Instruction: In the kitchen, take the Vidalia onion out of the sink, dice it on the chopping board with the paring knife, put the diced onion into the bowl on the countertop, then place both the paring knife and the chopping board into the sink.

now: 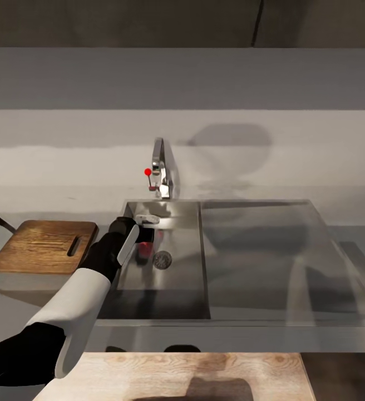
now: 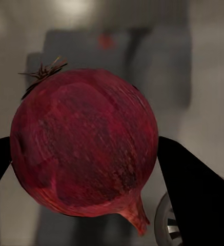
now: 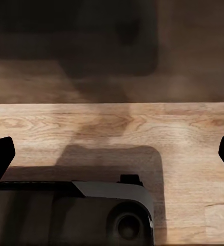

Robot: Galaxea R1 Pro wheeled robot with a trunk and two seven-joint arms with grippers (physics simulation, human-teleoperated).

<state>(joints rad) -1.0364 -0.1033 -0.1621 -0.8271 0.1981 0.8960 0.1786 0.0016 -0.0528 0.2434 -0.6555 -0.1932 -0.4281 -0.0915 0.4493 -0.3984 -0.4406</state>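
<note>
The round, dark red, papery-skinned Vidalia onion (image 2: 84, 148) sits inside the pale grey steel sink (image 1: 185, 262), near the round drain. The left tool (image 1: 144, 236) straddles it: 2 black fingers (image 2: 191, 189) flank its widest part, apparently touching. I judge it light, firm, with slick loose skin prone to slipping, so gripping across the middle suits. The right tool (image 3: 112, 154) is spread open over pale wood. The brown wooden chopping board (image 1: 43, 245) lies on the tabletop beside the sink.
</note>
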